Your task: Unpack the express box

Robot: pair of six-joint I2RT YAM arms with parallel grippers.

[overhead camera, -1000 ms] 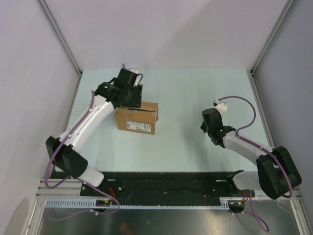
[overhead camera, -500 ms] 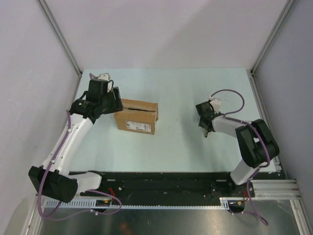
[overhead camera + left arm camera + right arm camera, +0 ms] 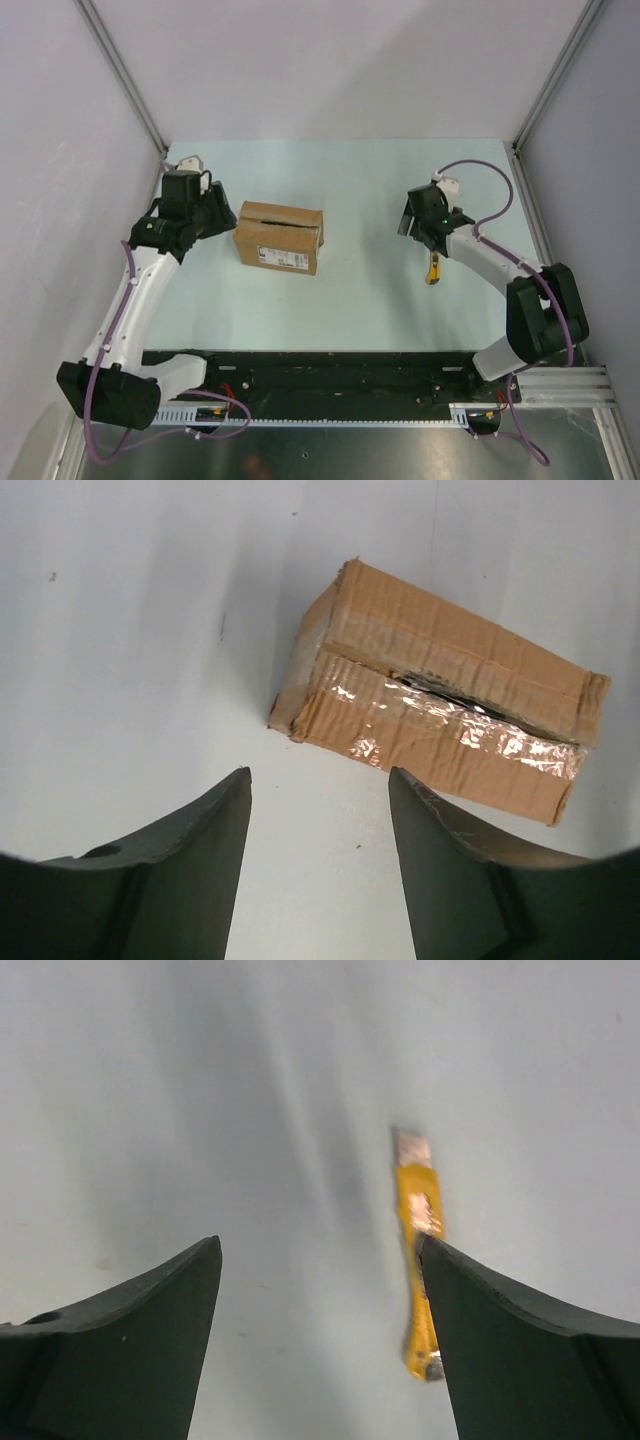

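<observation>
Yellow utility knife beside end effector

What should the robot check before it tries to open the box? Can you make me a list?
1. The left hand is open and empty: ok.
2. The right hand is open and empty: ok.
3. The utility knife lies on the table, not held: ok.
4. The tape on the express box is split at the middle seam: ok, a dark gap shows.
5. The flaps are folded open: not ok, they lie shut.
6. What is inside: cannot tell.

Illegible white label on the express box; no readable text.
</observation>
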